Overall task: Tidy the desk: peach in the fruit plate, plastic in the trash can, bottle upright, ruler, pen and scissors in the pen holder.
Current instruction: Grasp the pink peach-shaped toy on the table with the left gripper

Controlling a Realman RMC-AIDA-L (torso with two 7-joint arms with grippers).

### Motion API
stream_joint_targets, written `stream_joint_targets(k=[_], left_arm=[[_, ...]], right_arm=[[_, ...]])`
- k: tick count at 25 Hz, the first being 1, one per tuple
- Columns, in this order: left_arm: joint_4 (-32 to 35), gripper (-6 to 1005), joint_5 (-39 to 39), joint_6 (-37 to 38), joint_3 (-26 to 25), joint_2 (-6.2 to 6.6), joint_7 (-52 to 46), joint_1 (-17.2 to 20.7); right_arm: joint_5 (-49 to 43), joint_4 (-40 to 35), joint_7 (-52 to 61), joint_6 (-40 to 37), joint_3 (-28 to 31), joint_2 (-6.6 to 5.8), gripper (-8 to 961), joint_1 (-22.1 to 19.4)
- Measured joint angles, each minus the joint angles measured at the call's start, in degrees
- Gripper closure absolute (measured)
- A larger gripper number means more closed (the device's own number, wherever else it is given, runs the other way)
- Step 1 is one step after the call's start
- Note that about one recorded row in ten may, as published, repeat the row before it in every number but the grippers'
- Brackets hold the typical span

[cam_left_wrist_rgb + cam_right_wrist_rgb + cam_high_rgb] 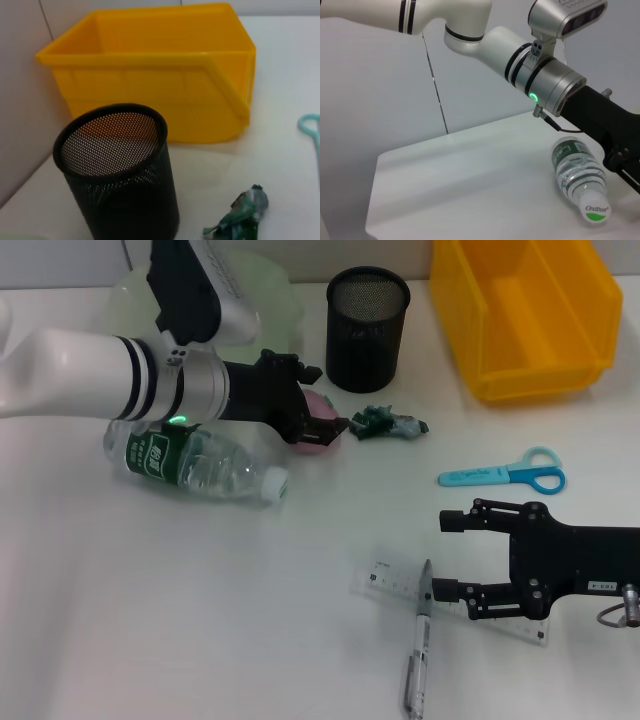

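Peach (pink, mostly hidden) sits on the white desk, under the open fingers of the left gripper, just in front of the pale green fruit plate. Beside it lies the crumpled plastic, near the black mesh pen holder. The bottle lies on its side under the left arm. The right gripper hovers with jaws spread over the ruler and pen; the scissors lie apart, below the yellow bin.
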Motion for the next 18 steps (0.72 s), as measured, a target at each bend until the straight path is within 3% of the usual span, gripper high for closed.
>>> stream_joint_targets(k=[10, 18], left_arm=[[0.3, 299, 0.1, -4.9, 6.0, -0.08, -2.3, 0.2], [1.6, 308, -0.1, -4.3, 7.0, -0.09, -2.5, 0.5]], right_arm=[[0.0, 0.0, 0.0, -0.2, 0.0, 0.00, 138, -0.4], [-0.2, 0.0, 0.1, -0.4, 0.0, 0.08, 138, -0.6]])
